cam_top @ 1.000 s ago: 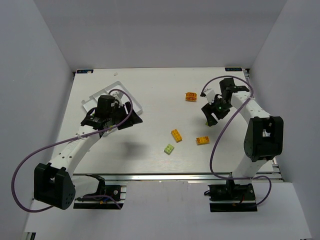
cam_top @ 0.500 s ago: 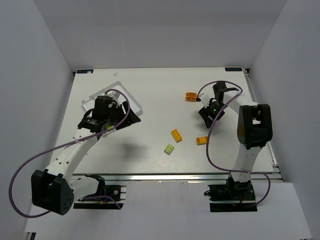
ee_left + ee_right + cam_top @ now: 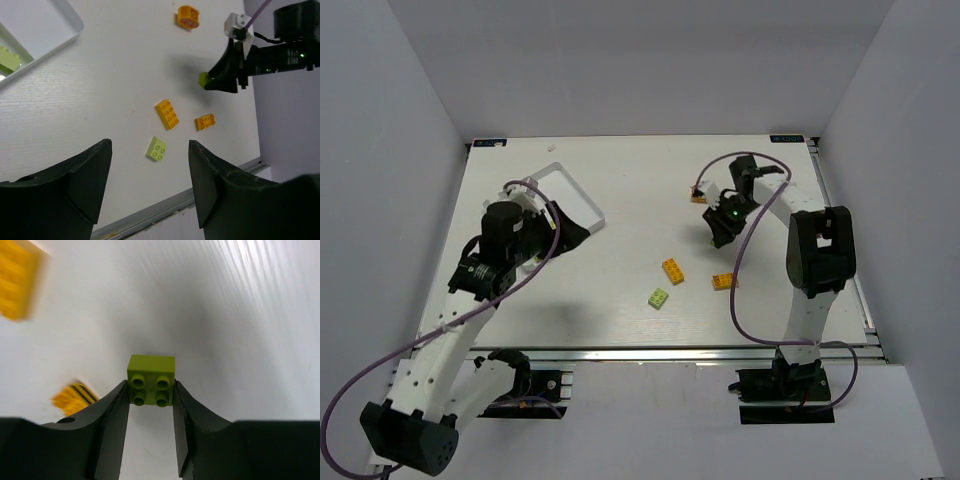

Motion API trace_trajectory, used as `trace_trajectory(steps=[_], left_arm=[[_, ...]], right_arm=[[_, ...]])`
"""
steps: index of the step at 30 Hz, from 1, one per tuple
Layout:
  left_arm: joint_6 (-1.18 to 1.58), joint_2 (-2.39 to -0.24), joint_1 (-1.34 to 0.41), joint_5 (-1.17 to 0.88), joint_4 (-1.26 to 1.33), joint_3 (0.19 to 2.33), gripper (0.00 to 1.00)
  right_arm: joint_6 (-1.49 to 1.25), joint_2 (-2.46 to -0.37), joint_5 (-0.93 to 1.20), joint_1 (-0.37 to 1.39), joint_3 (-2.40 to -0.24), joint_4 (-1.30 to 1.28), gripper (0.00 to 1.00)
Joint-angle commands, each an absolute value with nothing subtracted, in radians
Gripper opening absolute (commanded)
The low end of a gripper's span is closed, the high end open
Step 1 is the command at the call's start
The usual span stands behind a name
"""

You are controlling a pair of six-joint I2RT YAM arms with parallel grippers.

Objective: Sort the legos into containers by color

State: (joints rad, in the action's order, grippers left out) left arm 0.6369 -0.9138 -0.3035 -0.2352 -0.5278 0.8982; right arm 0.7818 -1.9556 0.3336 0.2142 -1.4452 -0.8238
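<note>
My right gripper (image 3: pixel 150 390) is shut on a lime green lego (image 3: pixel 151 380), studs facing the camera, held just off the white table. The left wrist view shows the same lego (image 3: pixel 204 80) at that gripper's tip. My left gripper (image 3: pixel 150 144) is open and holds nothing, high over the table beside the white tray (image 3: pixel 60 25). One lime lego (image 3: pixel 7 57) lies in a tray compartment. Loose on the table are an orange lego (image 3: pixel 672 271), a second orange lego (image 3: pixel 724 282), a pale green lego (image 3: pixel 659 298) and an orange piece (image 3: pixel 188 16).
The tray (image 3: pixel 582 195) sits at the back left, partly hidden by my left gripper (image 3: pixel 575 232). My right gripper (image 3: pixel 719 232) hangs right of centre, partly hiding the far orange piece. The table's metal front edge (image 3: pixel 165 210) runs below the loose legos.
My right gripper has swung left and closed on the lime green lego. My left arm has risen beside the tray.
</note>
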Motion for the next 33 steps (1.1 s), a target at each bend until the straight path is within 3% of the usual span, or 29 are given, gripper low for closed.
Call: trace_trajectory(steps=[1, 5, 8, 13, 17, 24, 33], left_arm=[[0.649, -0.781, -0.307, -0.207, -0.485, 0.904, 0.73], [0.667, -0.675, -0.307, -0.180, -0.453, 0.888, 0.74], [0.681, -0.622, -0.307, -0.144, -0.471, 0.902, 0.74], [0.698, -0.577, -0.307, -0.088, -0.500, 0.942, 0.75], [0.713, -0.569, -0.298, -0.069, -0.532, 0.992, 0.75], [0.759, -0.548, -0.298, -0.078, -0.563, 0.996, 0.75], [0.788, -0.537, -0.298, -0.074, -0.594, 1.012, 0.75]], right_arm=[[0.860, -1.982, 0.663, 0.329, -1.650, -0.984, 0.00], [0.963, -2.065, 0.992, 0.458, -1.900, -1.117, 0.00], [0.868, -2.120, 1.063, 0.604, -1.983, -0.953, 0.00], [0.580, -2.218, 0.917, 0.753, -2.000, -0.408, 0.00], [0.367, -2.328, 0.776, 0.854, -2.092, -0.147, 0.00], [0.200, -2.471, 0.470, 0.943, -2.171, 0.133, 0.00], [0.144, -2.568, 0.353, 1.003, -2.223, 0.291, 0.00]])
